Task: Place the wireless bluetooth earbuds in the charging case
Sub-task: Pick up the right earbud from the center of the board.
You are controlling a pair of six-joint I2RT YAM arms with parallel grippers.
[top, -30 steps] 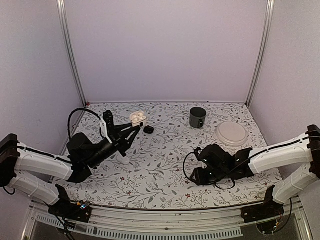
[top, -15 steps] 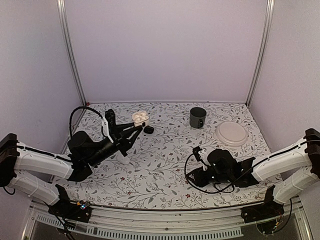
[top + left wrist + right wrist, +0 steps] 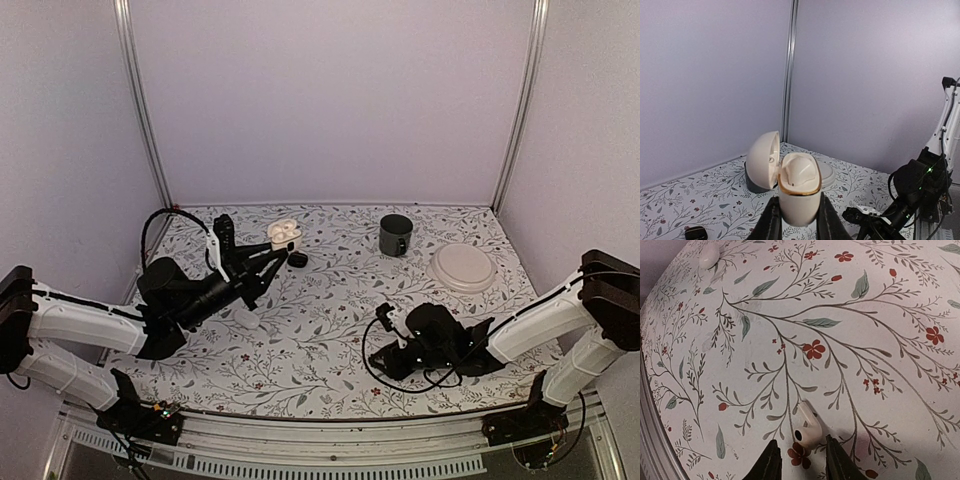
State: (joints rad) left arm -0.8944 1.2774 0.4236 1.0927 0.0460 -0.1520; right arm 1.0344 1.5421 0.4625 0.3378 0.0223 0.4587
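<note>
Gripping one case (image 3: 799, 192), left hand (image 3: 797, 214); one earbud (image 3: 806, 426) at right hand (image 3: 801, 461).

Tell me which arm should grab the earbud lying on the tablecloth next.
Right. The right gripper sits low over the tablecloth, jaws open, with the earbud just ahead of the gap. The left gripper is shut on the open charging case, held in the air.
</note>
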